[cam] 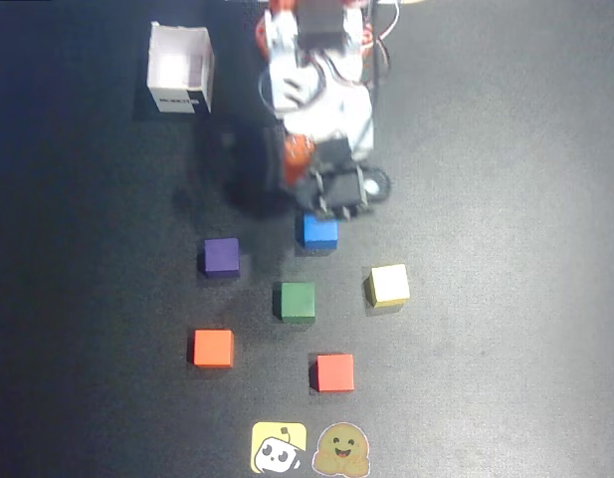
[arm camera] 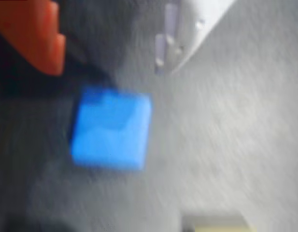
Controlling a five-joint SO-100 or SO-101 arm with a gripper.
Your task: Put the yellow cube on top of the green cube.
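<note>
In the overhead view the pale-yellow cube (cam: 388, 285) rests on the dark mat, right of centre. The dark-green cube (cam: 298, 301) sits about a cube's width to its left and slightly nearer the bottom edge. My gripper (cam: 331, 202) hovers above both, just over a blue cube (cam: 319, 231). The blurred wrist view has the orange finger (arm camera: 35, 36) at top left and the white finger (arm camera: 185, 34) at top right. They stand a little apart, so the gripper (arm camera: 107, 65) is partly open and holds nothing. The blue cube (arm camera: 110, 128) lies just below the gap. A sliver of the yellow cube (arm camera: 219, 223) shows at the bottom edge.
A purple cube (cam: 221, 256), an orange cube (cam: 213, 348) and a red cube (cam: 334, 372) ring the green one. An open white box (cam: 180, 68) stands at the upper left. Two flat stickers (cam: 279, 447) (cam: 341, 450) lie at the bottom edge.
</note>
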